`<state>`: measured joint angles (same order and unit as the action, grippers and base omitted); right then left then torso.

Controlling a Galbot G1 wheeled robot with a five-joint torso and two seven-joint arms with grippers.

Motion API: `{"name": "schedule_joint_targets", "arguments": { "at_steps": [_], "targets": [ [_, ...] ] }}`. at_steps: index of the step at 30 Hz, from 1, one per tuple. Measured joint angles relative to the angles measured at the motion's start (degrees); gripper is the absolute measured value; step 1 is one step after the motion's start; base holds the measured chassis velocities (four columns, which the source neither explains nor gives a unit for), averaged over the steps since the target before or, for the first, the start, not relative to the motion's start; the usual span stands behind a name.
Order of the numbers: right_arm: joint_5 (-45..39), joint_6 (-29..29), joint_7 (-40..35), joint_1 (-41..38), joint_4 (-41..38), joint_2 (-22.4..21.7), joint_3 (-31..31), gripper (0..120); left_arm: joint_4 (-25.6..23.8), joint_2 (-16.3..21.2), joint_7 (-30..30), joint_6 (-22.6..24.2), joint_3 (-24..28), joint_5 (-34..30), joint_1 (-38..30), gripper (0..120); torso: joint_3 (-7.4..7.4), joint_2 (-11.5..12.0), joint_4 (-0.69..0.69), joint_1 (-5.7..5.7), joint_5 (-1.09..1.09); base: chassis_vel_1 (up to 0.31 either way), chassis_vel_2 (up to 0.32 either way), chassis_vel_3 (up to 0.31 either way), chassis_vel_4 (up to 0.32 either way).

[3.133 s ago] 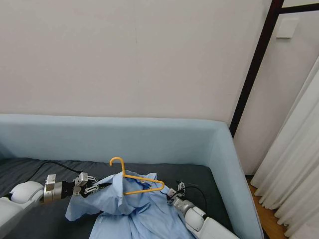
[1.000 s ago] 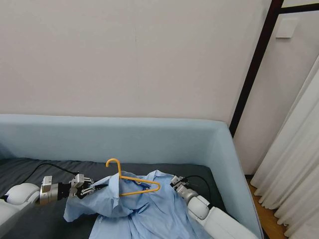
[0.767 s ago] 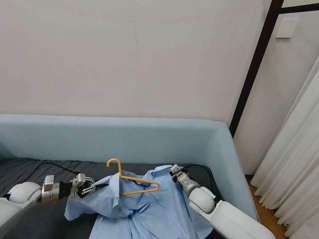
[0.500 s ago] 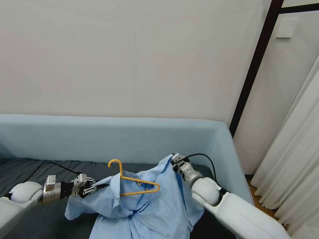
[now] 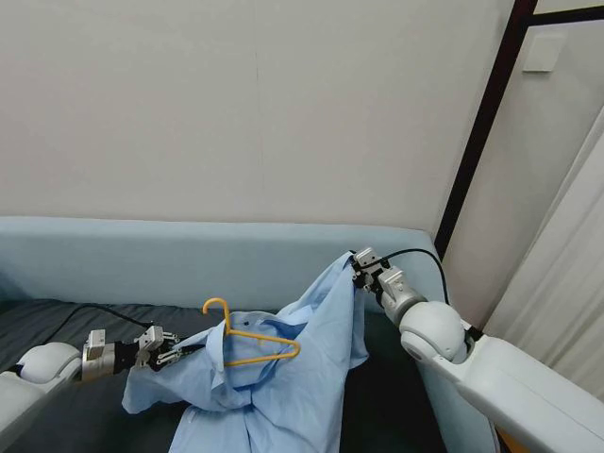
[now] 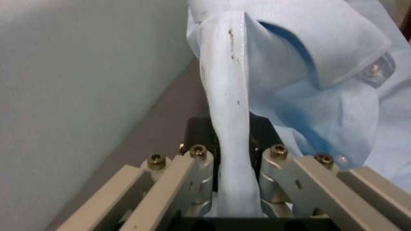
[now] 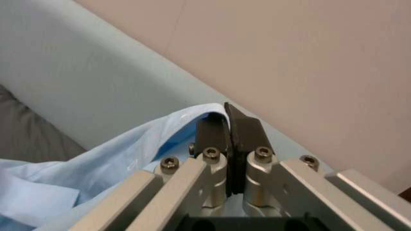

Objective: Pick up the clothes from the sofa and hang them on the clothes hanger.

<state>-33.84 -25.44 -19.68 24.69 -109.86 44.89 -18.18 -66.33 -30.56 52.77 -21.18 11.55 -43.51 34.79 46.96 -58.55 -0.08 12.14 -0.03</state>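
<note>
- The shirt [image 5: 283, 387] is partly heaped on the dark seat of the sofa [image 5: 189, 264]. One side of it is drawn up toward the sofa's back corner on our right.
- The hanger [image 5: 267, 338] sits among the folds near the collar with its hook standing up, and cloth covers part of its frame.
- Our left gripper [image 5: 165, 357] is low over the seat. Its fingers are pinched on a rolled band of cloth beside a buttoned cuff or collar.
- Our right gripper [image 5: 361, 267] is raised near the sofa back. Its fingers are pressed together on an edge of the shirt, which hangs down from them.
- We judge the shirt light, thin and limp. It will sag and drape from wherever it is held, and it keeps no shape of its own.
- Smooth cloth in a narrow pinch could creep out, so we think seams, the collar band or the shoulder edge give the surest hold.
- The hanger looks stiff and light. It is loose in the cloth, so it may tip or slide out if the shirt is pulled unevenly.
</note>
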Motion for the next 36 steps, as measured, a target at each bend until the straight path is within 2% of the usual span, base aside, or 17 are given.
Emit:
{"name": "schedule_joint_targets", "arguments": {
  "at_steps": [9, 18, 24, 30, 36],
  "targets": [
    [-2.4, 0.9, 0.5, 0.2, -5.1, -2.9, 1.3, 0, -0.4, -0.7, -2.6, 2.3, 1.6, -2.2, -1.7, 7, 0.01, 0.0, 0.0, 0.0, 0.01, 0.0, 0.0, 0.0, 0.0],
    [-8.7, 0.4, -0.1, -3.1, -13.4, -5.6, 1.6, 0, -2.6, -3.5, -7.4, 4.3, 3.2, -4.4, -3.7, 7, 0.0, 0.0, 0.02, 0.0, -0.01, 0.0, 0.0, 0.0, 0.0],
    [-10.0, 0.5, 0.1, -0.3, -17.7, -8.0, 3.9, 0, -5.6, -4.7, -10.9, 5.6, 4.5, -7.1, -6.2, 7, 0.01, 0.0, 0.0, 0.0, 0.02, 0.0, 0.0, 0.0, 0.0],
    [-10.9, 1.6, -0.1, 5.8, -26.3, -11.6, 8.2, 0, -9.5, -5.1, -18.3, 6.5, 6.4, -10.9, -12.3, 7, 0.0, 0.0, 0.01, 0.0, -0.01, 0.0, 0.0, 0.0, 0.0],
    [-9.6, 2.3, -0.2, 12.3, -29.2, -11.7, 11.8, 0, -11.7, -4.4, -20.3, 6.9, 6.5, -12.4, -14.6, 7, 0.0, 0.0, -0.01, 0.0, 0.0, 0.0, 0.0, 0.0, 0.0]
  ]
}}
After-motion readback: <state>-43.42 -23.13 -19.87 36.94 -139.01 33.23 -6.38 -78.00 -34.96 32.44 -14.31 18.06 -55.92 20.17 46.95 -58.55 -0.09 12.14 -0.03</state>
